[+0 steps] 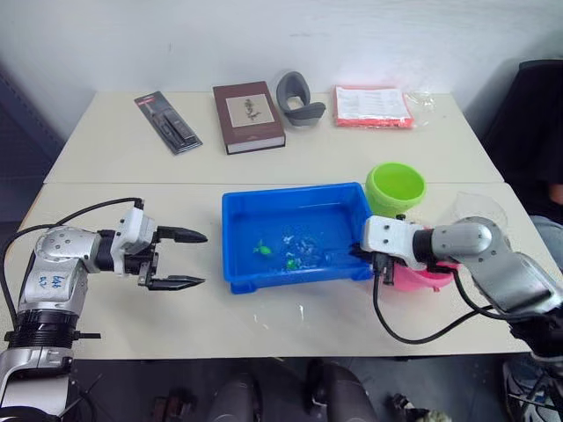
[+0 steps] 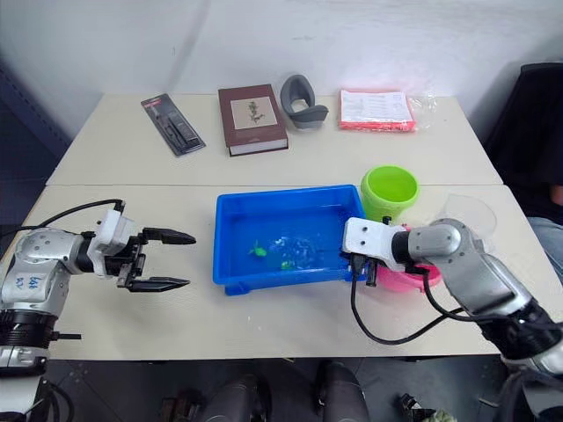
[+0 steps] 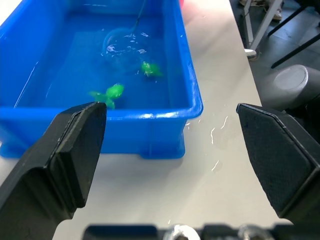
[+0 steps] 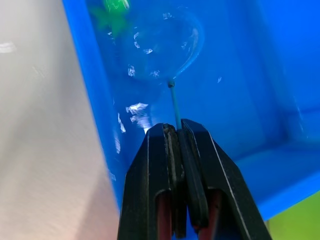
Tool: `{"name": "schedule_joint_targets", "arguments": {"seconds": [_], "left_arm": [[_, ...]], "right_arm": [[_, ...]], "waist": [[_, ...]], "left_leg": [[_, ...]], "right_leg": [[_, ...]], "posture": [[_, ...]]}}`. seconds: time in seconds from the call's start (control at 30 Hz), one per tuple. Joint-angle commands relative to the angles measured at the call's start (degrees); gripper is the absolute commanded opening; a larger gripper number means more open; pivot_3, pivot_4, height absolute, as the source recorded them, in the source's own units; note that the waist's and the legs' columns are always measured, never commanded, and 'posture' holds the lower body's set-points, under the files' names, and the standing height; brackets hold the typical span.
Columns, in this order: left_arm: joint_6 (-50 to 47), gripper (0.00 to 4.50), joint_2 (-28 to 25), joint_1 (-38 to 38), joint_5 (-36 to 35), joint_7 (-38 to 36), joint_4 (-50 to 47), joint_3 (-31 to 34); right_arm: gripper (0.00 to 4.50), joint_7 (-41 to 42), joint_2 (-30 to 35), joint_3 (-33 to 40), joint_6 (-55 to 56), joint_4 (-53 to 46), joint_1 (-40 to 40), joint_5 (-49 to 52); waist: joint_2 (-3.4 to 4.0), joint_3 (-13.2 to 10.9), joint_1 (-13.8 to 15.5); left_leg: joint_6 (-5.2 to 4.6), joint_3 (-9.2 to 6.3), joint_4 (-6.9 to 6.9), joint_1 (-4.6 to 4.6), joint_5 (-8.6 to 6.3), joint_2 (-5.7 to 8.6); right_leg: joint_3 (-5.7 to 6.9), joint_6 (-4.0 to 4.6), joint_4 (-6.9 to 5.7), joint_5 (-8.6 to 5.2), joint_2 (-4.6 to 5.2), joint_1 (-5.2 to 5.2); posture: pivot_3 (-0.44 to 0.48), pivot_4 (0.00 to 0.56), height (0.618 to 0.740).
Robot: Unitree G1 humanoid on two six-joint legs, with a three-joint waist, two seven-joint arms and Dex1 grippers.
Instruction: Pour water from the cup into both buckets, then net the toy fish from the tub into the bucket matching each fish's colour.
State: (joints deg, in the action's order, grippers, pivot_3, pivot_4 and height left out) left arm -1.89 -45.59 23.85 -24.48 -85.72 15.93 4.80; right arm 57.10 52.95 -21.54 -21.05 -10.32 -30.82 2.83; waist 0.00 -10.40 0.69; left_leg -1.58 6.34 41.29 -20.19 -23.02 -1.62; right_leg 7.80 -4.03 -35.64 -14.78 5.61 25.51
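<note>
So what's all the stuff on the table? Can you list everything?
Tub: one, bright blue, table middle, holding water.
Toy fish: two seen, green, in the tub.
Net: one, dipped in the tub.
Buckets: lime green behind the tub's right end; pink by the right arm.
Cup: one, clear, far right.
Book: one, brown, back.
Black packet, grey holder, red-edged papers: back.
Left gripper: open, empty.
Right gripper: shut on the net's handle.

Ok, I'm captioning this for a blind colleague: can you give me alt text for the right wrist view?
The right claw, its black fingers shut on the thin handle of a small round net, dips the net into the water of a bright blue plastic tub. A small green toy fish lies beside the net's rim, and pale tabletop runs along the tub's outer wall.
</note>
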Motion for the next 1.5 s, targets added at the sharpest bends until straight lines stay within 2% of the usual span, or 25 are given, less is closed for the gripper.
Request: {"name": "schedule_joint_targets", "arguments": {"seconds": [0.03, 0.2, 0.47, 0.63, 0.83, 1.03, 1.5], "left_arm": [[-1.15, 4.48, -0.43, -1.11, -0.68, 0.8, -2.93, 0.63], [-2.38, 4.48, -0.06, -1.59, -0.82, 2.59, -4.77, 0.83], [-2.78, 4.48, 0.69, -0.56, -0.72, 3.97, -4.53, 0.54], [-2.42, 4.48, 0.81, -0.41, -0.56, 4.34, -4.28, 0.67], [-0.84, 4.48, -0.29, 0.82, 0.67, 4.4, -0.57, 1.08], [-0.35, 4.48, -0.91, 0.98, 1.07, 4.14, 0.87, 0.91], [-0.52, 4.48, -1.06, -0.03, 0.97, 4.75, 1.09, 1.64]], "right_arm": [[0.0, 2.61, -1.86, 0.01, 2.0, 1.03, -0.88, -0.61], [0.0, 5.52, -6.81, 6.34, -9.0, -1.24, 0.15, 10.85], [0.0, 6.06, -7.53, 12.68, -15.69, 0.71, 0.39, 17.44], [0.0, 4.85, -6.63, 11.66, -12.61, 1.65, -0.26, 13.67], [0.0, 6.04, -5.25, 4.47, -11.88, 0.95, -3.18, 6.1], [0.0, 5.79, -10.08, 0.55, -22.58, 2.14, -8.09, 6.64], [0.0, 4.59, -21.46, -1.0, -33.63, 8.65, -14.24, 10.17]], "waist": [[0.0, 0.0, -0.31], [0.0, 0.0, -0.78], [0.0, 0.0, -0.73], [0.0, 0.0, -0.81], [0.0, 0.0, -0.87], [0.0, 0.0, -0.93], [0.01, 0.0, -1.03]], "left_leg": [[0.0, 0.0, 0.0, 0.01, 0.0, -0.01], [0.02, -0.04, 0.0, 0.0, 0.01, -0.05], [0.01, -0.08, 0.02, -0.02, 0.01, -0.01], [0.01, -0.05, 0.01, -0.01, 0.01, -0.01], [0.02, -0.03, 0.01, 0.0, 0.01, -0.02], [0.02, 0.0, 0.01, 0.0, 0.01, -0.03], [0.02, -0.01, 0.01, -0.01, 0.01, -0.01]], "right_leg": [[0.0, 0.0, 0.0, 0.0, -0.02, 0.0], [0.0, 0.0, -0.01, 0.0, -0.05, -0.01], [-0.02, 0.0, -0.02, 0.0, 0.03, -0.02], [-0.02, 0.0, -0.01, 0.0, 0.01, -0.01], [-0.01, 0.0, -0.02, 0.0, 0.0, -0.01], [0.02, 0.0, -0.03, 0.0, -0.02, 0.02], [0.02, 0.0, -0.05, 0.0, -0.01, 0.03]], "posture": [[0.0, 0.15, 0.74], [0.0, 0.15, 0.74], [0.0, 0.15, 0.74], [0.0, 0.15, 0.74], [0.0, 0.15, 0.74], [0.0, 0.15, 0.74], [0.0, 0.15, 0.74]]}}
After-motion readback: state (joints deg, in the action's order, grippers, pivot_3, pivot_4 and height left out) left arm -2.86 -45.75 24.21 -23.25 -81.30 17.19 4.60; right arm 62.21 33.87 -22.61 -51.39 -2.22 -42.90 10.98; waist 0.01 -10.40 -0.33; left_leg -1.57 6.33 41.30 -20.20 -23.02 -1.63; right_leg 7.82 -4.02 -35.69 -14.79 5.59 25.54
